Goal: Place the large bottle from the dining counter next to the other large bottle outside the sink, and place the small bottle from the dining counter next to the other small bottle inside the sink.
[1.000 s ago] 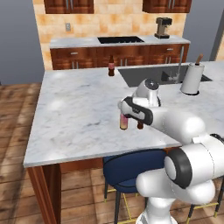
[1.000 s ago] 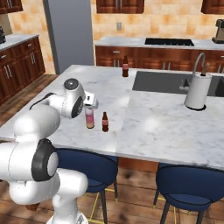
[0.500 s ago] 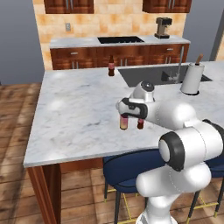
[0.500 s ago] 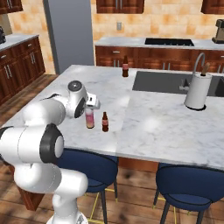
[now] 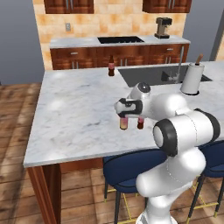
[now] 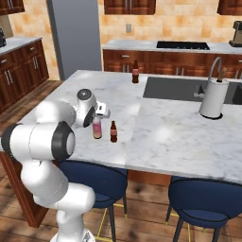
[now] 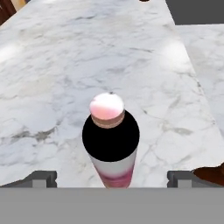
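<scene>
The large bottle (image 5: 124, 124) (image 6: 97, 129), pink-and-white with a dark neck, stands upright near the front edge of the dining counter (image 5: 74, 109). The slender small bottle (image 5: 140, 124) (image 6: 113, 132) stands just beside it. My gripper (image 5: 127, 113) (image 6: 98, 115) hangs open right above the large bottle. In the hand view its cap and shoulder (image 7: 111, 135) sit midway between my gripper's (image 7: 111, 177) wide-apart fingertips (image 7: 42, 177), untouched. The other large bottle (image 5: 111, 67) (image 6: 135, 73) stands outside the sink (image 5: 148, 75) (image 6: 176, 88) at its corner. The other small bottle is hidden.
A white paper-towel holder (image 5: 191, 78) (image 6: 212, 97) stands on the counter by the sink and its faucet (image 6: 213, 66). Blue stools (image 5: 131, 168) (image 6: 208, 201) sit under the counter's front edge. The back counter carries a stovetop (image 5: 120, 40) and a coffee machine (image 5: 163, 27).
The arm's elbow has folded up and in toward the counter. The hand has stayed above the pink bottle, edging slightly closer. Both bottles are unmoved and the jaws stay open.
</scene>
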### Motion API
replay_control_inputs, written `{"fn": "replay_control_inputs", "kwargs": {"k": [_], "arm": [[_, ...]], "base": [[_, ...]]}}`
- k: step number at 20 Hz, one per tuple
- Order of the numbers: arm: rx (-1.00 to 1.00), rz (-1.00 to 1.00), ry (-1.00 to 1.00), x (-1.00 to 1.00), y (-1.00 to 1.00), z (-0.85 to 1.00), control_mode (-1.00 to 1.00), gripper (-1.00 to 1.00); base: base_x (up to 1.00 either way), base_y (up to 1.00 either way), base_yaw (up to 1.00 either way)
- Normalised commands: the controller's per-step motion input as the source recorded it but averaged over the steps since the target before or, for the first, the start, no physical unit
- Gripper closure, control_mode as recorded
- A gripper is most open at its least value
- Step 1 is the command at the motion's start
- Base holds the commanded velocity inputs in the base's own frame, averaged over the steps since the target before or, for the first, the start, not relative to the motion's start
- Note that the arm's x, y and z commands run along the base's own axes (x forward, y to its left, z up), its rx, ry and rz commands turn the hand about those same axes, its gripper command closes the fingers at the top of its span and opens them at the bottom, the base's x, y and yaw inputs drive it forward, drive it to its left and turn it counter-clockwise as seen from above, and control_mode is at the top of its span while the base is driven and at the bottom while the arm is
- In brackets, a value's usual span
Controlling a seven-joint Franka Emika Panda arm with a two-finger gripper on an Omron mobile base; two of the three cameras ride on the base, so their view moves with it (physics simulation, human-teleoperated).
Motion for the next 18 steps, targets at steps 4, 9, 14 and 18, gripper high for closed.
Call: {"fn": "replay_control_inputs", "kwargs": {"k": [4,9,14,18], "arm": [[0.0,0.0,0.0,0.25,0.0,-0.12,-1.0,-1.0],[0.0,0.0,0.0,0.23,0.0,-0.11,-1.0,-1.0],[0.0,0.0,0.0,0.2,0.0,-0.09,-1.0,-1.0],[-0.01,0.0,0.0,0.2,0.03,-0.09,-1.0,1.0]], "base": [[0.0,0.0,0.0],[0.0,0.0,0.0],[0.0,0.0,0.0],[0.0,0.0,0.0]]}}
